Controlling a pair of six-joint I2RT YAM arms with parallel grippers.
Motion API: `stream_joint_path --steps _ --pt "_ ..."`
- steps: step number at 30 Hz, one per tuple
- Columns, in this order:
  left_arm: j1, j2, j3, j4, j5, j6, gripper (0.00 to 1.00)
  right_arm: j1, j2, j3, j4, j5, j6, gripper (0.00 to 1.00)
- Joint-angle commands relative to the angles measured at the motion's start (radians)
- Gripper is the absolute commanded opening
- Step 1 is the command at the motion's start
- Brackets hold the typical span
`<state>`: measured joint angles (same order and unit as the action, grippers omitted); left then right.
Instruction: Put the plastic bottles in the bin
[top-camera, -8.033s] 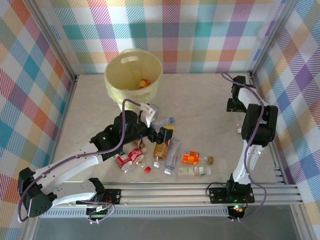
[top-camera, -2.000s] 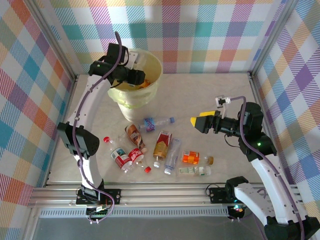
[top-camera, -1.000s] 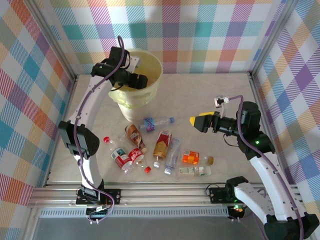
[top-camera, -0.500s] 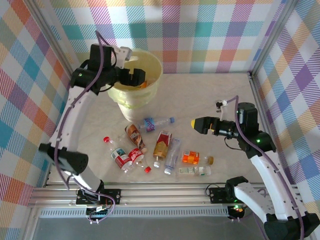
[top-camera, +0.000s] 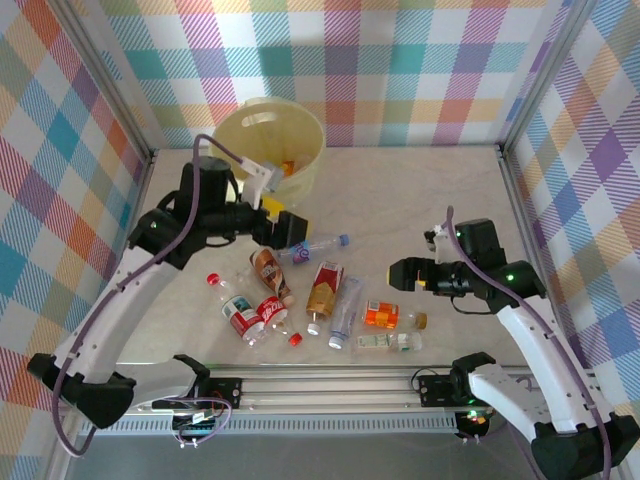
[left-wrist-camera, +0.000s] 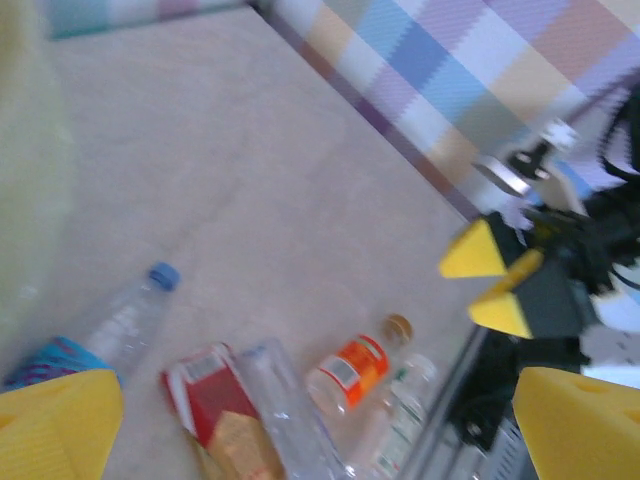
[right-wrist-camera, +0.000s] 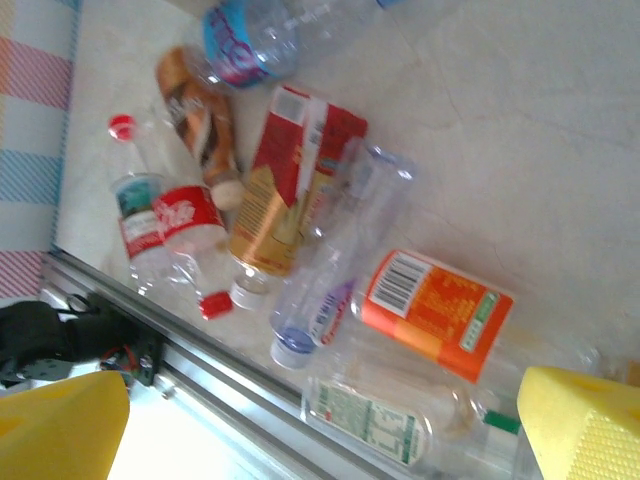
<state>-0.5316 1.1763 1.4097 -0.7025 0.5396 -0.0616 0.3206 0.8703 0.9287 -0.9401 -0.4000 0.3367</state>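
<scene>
The bin (top-camera: 245, 145) stands upright at the far-left corner of the tabletop (top-camera: 420, 190). Inside it, by the right wall, lies one bottle (top-camera: 288, 167) with orange showing.

The left gripper (top-camera: 283, 224) hangs just on the near side of the bin, over the fat end of the blue bottle (top-camera: 305, 245). Its yellow fingers (left-wrist-camera: 55, 420) are spread wide and hold nothing. Neither of them touches the blue bottle.

The right gripper (top-camera: 398, 272) hovers over the right half of the tabletop and points left at the pile. Its fingers (right-wrist-camera: 585, 410) are also wide apart and hold nothing.

The other bottles lie on their sides in a loose cluster toward the near edge, from left of the middle to the middle.
- The clear bottle (right-wrist-camera: 330, 270) lies beside the red-and-gold bottle (right-wrist-camera: 290, 180), and the two touch along their length.
- The brown bottle (right-wrist-camera: 200, 115) is just left of those two, on the near side of the blue bottle.
- The orange bottle (right-wrist-camera: 430, 310) is at the right end of the cluster.
- The green bottle (right-wrist-camera: 375, 420) is on the orange bottle's near side, close to the edge.
- Two red bottles (top-camera: 255, 315) lie side by side at the left end.

One of two red caps (top-camera: 212, 279) sits on a red bottle just left of the brown bottle. The other is near the edge, on the other red bottle.
</scene>
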Motion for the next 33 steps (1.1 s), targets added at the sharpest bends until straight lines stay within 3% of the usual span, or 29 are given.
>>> stream_joint_path --steps 1,8,11,15,24,33 --pt "-0.058 -0.064 -0.078 0.101 0.098 -0.044 1.0 0.044 0.016 -0.036 -0.054 0.077 0.036 1.0" --pt "-0.159 -0.029 -0.16 0.126 0.128 -0.001 1.0 0.111 0.02 -0.126 -0.034 0.204 0.22 1.0" --pt "-0.184 0.005 -0.171 0.145 0.138 -0.006 1.0 0.121 0.042 -0.156 0.012 0.2 0.182 1.0" --pt "-0.196 0.02 -0.191 0.158 0.133 -0.01 1.0 0.149 0.067 -0.211 0.167 0.102 0.106 1.0" --pt "-0.2 0.036 -0.189 0.146 0.106 -0.004 1.0 0.309 0.239 -0.151 0.109 0.405 0.125 1.0" --pt "-0.199 0.037 -0.18 0.126 0.089 0.005 1.0 0.328 0.142 -0.157 0.011 0.462 0.353 1.0"
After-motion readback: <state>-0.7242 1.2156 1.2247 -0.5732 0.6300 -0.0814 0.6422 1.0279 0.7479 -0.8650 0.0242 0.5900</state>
